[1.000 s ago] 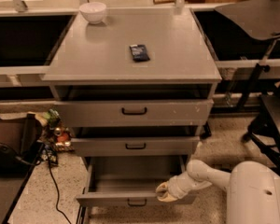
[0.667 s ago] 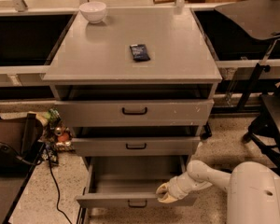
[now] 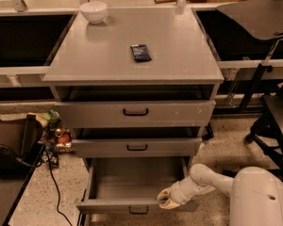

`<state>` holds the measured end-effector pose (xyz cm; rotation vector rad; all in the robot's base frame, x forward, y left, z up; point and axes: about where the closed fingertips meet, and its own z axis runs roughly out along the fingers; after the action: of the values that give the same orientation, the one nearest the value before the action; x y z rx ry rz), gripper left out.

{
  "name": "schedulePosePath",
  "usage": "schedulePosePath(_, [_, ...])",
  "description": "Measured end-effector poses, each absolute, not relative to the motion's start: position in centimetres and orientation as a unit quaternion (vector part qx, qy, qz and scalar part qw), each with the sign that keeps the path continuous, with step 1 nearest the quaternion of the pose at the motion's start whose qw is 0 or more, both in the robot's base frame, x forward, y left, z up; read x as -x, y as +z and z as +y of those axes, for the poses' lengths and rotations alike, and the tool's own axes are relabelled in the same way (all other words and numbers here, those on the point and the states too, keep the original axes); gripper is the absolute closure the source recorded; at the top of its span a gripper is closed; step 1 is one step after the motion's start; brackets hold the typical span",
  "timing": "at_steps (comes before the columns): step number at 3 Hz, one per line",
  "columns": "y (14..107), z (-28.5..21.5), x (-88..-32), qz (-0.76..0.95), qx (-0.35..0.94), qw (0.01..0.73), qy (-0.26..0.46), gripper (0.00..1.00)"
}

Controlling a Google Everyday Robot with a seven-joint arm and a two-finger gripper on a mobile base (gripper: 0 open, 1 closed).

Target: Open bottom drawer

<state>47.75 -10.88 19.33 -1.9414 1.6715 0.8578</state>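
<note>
The grey cabinet has three drawers. The bottom drawer [image 3: 132, 205] is the narrowest, with a small black loop handle [image 3: 138, 210] at its centre. It stands pulled far out and its inside looks empty. My gripper [image 3: 164, 199] is at the top edge of the drawer's front, right of the handle, on the end of my white arm [image 3: 205, 179] that reaches in from the lower right. The medium middle drawer [image 3: 137, 147] and the wide top drawer [image 3: 135, 112] are each slightly out.
A white bowl [image 3: 93, 11] and a small dark packet [image 3: 140, 52] lie on the cabinet top. A black bag and clutter [image 3: 19, 142] sit on the floor at left, with a cable [image 3: 54, 187]. A chair [image 3: 278, 121] stands at right.
Little differs; the gripper stays at the bottom drawer's front edge and the drawer stays pulled out.
</note>
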Motion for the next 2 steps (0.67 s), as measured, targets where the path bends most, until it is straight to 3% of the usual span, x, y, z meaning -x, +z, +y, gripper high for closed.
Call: schedulePosePath(2, [18.84, -10.65, -45.89, 0.588, 0.700, 0.215, 0.343, 1.00])
